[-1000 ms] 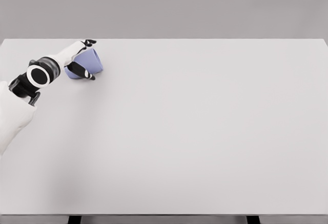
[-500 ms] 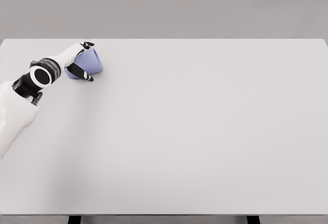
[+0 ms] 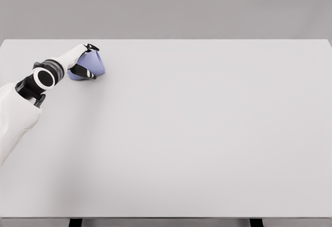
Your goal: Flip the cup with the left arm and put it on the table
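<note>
Near the far left corner of the desk (image 3: 207,133), the cup (image 3: 92,64) is gripped by the left hand (image 3: 83,66); its long axis is tilted, not upright.

Left arm (image 3: 18,115): smooth white shell, black joint segments, a round black-and-white ring at the wrist joint. Left hand (image 3: 80,61): white back, black fingers (image 3: 83,72) with pale bands.

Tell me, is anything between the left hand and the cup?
Nothing: in the head view the left hand is closed directly on the blue cup.
</note>
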Controlling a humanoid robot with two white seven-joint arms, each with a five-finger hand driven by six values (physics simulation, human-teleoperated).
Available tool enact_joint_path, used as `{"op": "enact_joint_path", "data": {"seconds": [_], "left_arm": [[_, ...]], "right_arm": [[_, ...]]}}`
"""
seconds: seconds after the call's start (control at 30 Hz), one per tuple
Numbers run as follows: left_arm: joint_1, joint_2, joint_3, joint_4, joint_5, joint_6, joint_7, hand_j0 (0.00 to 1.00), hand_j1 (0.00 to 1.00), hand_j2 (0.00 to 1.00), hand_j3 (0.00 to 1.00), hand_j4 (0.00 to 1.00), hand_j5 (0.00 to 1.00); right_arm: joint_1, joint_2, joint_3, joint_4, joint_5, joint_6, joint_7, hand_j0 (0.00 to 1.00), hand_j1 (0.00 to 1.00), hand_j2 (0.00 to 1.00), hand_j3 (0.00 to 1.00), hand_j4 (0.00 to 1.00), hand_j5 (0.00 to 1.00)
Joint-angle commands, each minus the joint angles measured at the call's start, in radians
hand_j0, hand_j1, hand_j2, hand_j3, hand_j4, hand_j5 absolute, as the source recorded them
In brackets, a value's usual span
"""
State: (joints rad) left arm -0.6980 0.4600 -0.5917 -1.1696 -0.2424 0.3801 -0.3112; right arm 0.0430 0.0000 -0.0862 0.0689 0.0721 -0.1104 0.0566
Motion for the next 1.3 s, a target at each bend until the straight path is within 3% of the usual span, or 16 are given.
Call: {"op": "enact_joint_path", "data": {"seconds": [0.0, 0.3, 0.53, 0.63, 0.8, 0.93, 1.1, 1.27], "left_arm": [[0.000, 0.002, 0.006, -0.002, 0.000, -0.001, 0.001, 0.70, 0.70, 0.70, 0.70, 0.70, 0.70], [-0.011, 0.003, 0.050, -0.048, 0.009, -0.007, 0.001, 0.70, 0.70, 0.70, 0.70, 0.70, 0.70], [0.029, -0.027, 0.191, -0.091, 0.035, -0.059, 0.001, 0.70, 0.70, 0.70, 0.70, 0.70, 0.70], [0.038, -0.027, 0.224, -0.091, 0.089, -0.092, 0.001, 0.70, 0.70, 0.70, 0.70, 0.70, 0.70], [0.061, -0.061, 0.293, -0.087, 0.110, -0.139, 0.000, 0.71, 0.71, 0.71, 0.71, 0.71, 0.71], [0.067, -0.092, 0.316, -0.078, 0.112, -0.153, 0.001, 0.71, 0.71, 0.71, 0.71, 0.71, 0.71], [0.113, -0.132, 0.374, -0.076, 0.112, -0.282, 0.000, 0.72, 0.72, 0.72, 0.72, 0.72, 0.72], [0.130, -0.149, 0.375, -0.087, 0.129, -0.319, 0.000, 0.72, 0.72, 0.72, 0.72, 0.72, 0.72]], "right_arm": [[0.000, 0.000, -0.001, 0.000, 0.000, 0.000, 0.000, 1.00, 1.00, 1.00, 1.00, 1.00, 1.00], [0.000, 0.000, 0.000, 0.000, 0.000, 0.000, 0.000, 1.00, 1.00, 1.00, 1.00, 1.00, 1.00], [0.000, 0.000, -0.001, 0.000, 0.000, 0.000, 0.000, 1.00, 1.00, 1.00, 1.00, 1.00, 1.00], [0.000, 0.000, -0.001, 0.000, 0.000, 0.000, 0.000, 1.00, 1.00, 1.00, 1.00, 1.00, 1.00], [0.000, 0.000, 0.000, 0.000, 0.000, 0.000, 0.000, 1.00, 1.00, 1.00, 1.00, 1.00, 1.00], [0.000, 0.000, 0.000, 0.000, 0.000, 0.000, 0.000, 1.00, 1.00, 1.00, 1.00, 1.00, 1.00], [0.000, 0.000, -0.001, 0.000, 0.000, 0.000, 0.000, 1.00, 1.00, 1.00, 1.00, 1.00, 1.00], [0.000, 0.000, 0.000, 0.000, 0.000, 0.000, 0.000, 1.00, 1.00, 1.00, 1.00, 1.00, 1.00]]}}
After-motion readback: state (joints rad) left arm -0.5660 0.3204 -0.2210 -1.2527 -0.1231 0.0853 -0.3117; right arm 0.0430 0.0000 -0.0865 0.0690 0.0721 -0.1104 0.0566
